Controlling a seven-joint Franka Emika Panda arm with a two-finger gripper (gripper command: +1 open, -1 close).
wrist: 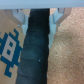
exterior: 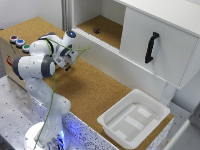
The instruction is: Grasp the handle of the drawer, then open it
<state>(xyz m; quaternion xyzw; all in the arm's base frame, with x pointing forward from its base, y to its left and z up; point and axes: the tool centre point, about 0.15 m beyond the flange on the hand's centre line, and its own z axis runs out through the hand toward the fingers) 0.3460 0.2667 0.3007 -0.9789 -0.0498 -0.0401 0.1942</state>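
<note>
The gripper (wrist: 38, 17) straddles a black part (wrist: 35, 50), fingers on either side.

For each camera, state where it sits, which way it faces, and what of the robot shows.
Exterior view: off the arm, raised, looking down over the cork-topped table; shows the whole arm.
Wrist view: on the wrist, facing along the gripper at a black part close up; its fingers show.
Shared: cork surface.
</note>
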